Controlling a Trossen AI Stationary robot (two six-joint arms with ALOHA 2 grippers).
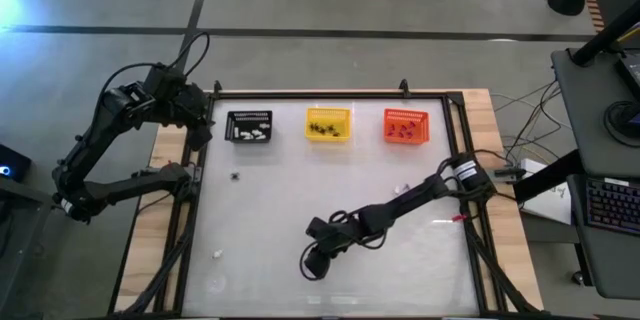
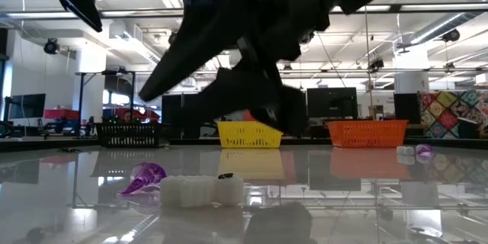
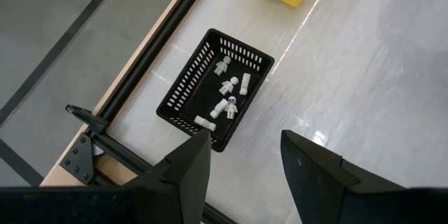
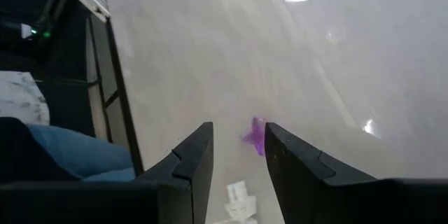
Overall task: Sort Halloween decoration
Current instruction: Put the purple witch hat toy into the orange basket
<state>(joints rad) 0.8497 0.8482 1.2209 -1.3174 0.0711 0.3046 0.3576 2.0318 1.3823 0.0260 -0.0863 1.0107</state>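
Observation:
My right gripper (image 4: 238,136) (image 1: 313,260) is open and hangs low over the near middle of the white table. In its wrist view a purple bit (image 4: 255,137) lies on the table just past the fingertips, and a white bit (image 4: 238,200) lies between the fingers; neither is touched. The low view shows a purple bit (image 2: 145,177) and a white bit (image 2: 201,191) lying close to the near edge. My left gripper (image 3: 245,143) (image 1: 204,126) is open and empty, hovering beside the black basket (image 3: 210,87), which holds several white bits (image 3: 227,94).
Black (image 1: 249,126), yellow (image 1: 329,124) and orange (image 1: 406,126) baskets stand in a row along the far side. A black spider shape (image 1: 236,175) and loose white bits (image 1: 217,254) (image 1: 405,188) lie on the table. A dark frame (image 1: 330,91) runs round the table's edge.

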